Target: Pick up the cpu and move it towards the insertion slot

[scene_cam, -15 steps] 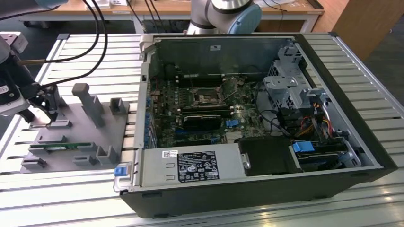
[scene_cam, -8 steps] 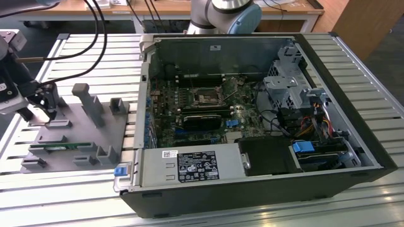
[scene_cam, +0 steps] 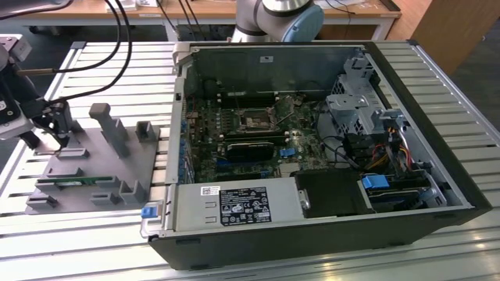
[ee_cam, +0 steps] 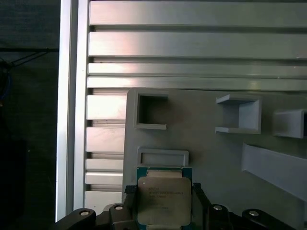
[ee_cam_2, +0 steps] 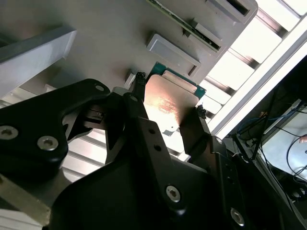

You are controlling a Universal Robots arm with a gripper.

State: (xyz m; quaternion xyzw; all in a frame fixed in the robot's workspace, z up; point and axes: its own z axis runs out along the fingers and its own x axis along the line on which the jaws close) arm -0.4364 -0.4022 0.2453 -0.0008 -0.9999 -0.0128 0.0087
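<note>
The cpu (ee_cam_2: 168, 98), a flat square chip with a silvery top and a green rim, sits between my two black fingers in both wrist views. My gripper (ee_cam_2: 169, 96) is shut on its two opposite edges, just over the grey plastic fixture (ee_cam: 216, 158). The first wrist view has the cpu (ee_cam: 163, 200) right beside a shallow rectangular recess (ee_cam: 163, 157). In the exterior view my gripper (scene_cam: 60, 139) hangs over the fixture's far corner at the exterior view's left. The insertion slot (scene_cam: 256, 122), a square socket with a metal frame, lies on the motherboard inside the open computer case.
The open computer case (scene_cam: 390, 76) takes up the middle and right of the slatted metal table (scene_cam: 117, 58). Upright grey posts (scene_cam: 109, 126) rise from the fixture beside my gripper. A thin green memory stick (scene_cam: 74, 181) rests in the fixture. Cables (scene_cam: 117, 35) hang behind the arm.
</note>
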